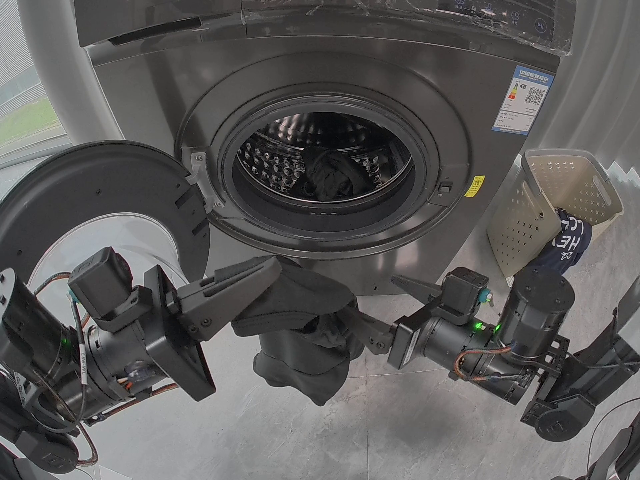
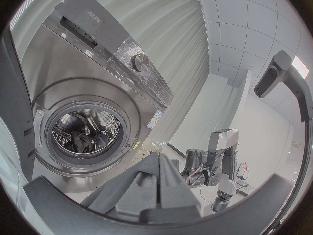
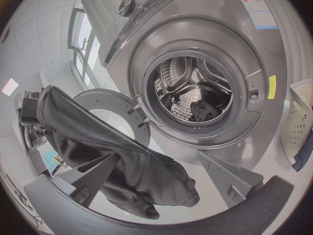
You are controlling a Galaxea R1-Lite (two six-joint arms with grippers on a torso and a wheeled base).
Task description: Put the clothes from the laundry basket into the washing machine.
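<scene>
Left hand pinches shut on the dark garment; right hand gapes wide, one finger touching it.

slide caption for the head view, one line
Left end effector shut on a dark garment before the open washing machine, right end effector open beside it.

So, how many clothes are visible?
3: a black one in the drum, a grey one in the left tool, a navy one spilling from the laundry basket; more may be hidden.
</scene>
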